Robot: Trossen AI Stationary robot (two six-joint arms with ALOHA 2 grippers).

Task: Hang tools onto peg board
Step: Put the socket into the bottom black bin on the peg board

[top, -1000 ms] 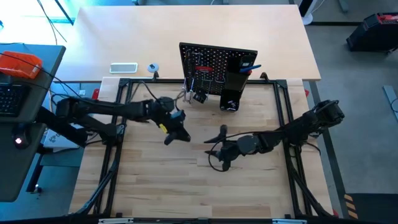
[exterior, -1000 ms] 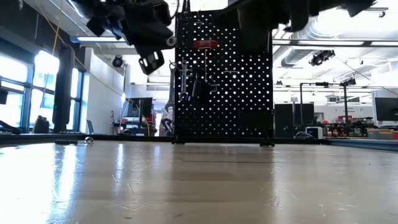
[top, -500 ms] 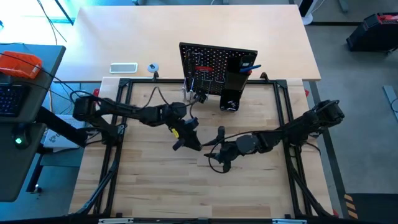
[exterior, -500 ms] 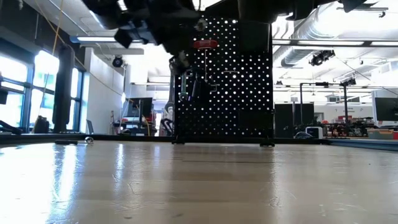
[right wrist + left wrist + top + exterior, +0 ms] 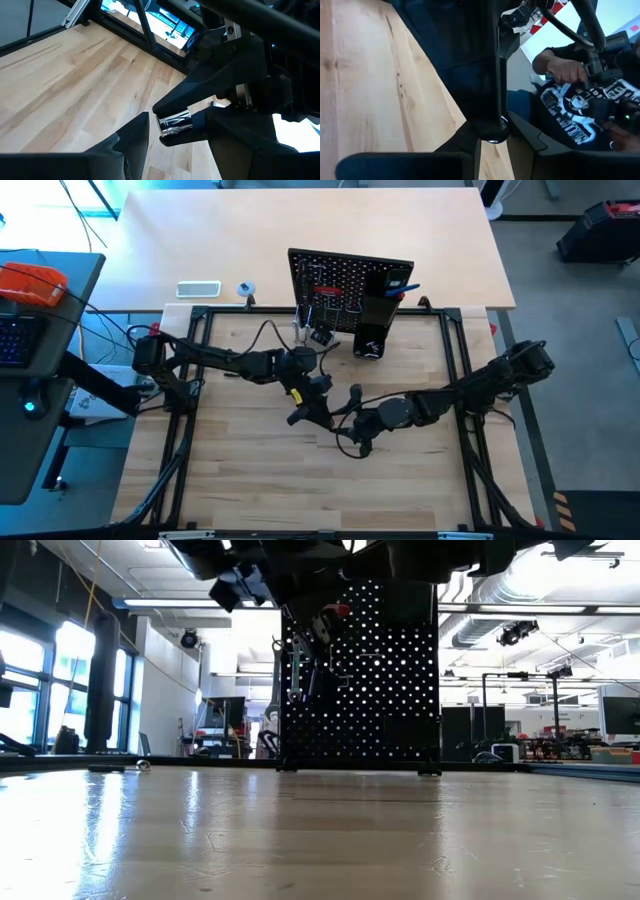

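Note:
A short silver socket (image 5: pixel 355 394) is up in the air over the middle of the table, with my left gripper shut on it. My right gripper has reached in from the right and is open. Its fingers stand close on either side of the socket; I cannot tell whether they touch it. The peg board (image 5: pixel 350 280) stands upright at the table's far edge. A red-handled screwdriver (image 5: pixel 325 288) and other tools (image 5: pixel 318 330) hang from its hooks. My left gripper has the socket between its two fingers. The fingers reach nearly level from the table's left side. The socket is lifted clear of the table. My left gripper's fingers (image 5: pixel 210 90) hide the rest of the socket in the right wrist view.
A tall black box holder (image 5: pixel 375 315) on the board's right part carries a blue-handled key (image 5: pixel 402 287). A black frame (image 5: pixel 200 380) runs around the wooden table. A person in a black printed shirt (image 5: pixel 570 105) is beyond the table. A phone (image 5: pixel 198 289) lies to the left of the board.
My left gripper has swung from the table's left toward its right and near side, up to my right gripper, rolling a little as it went. Its finger gap looks the same. The socket has moved with the gripper.

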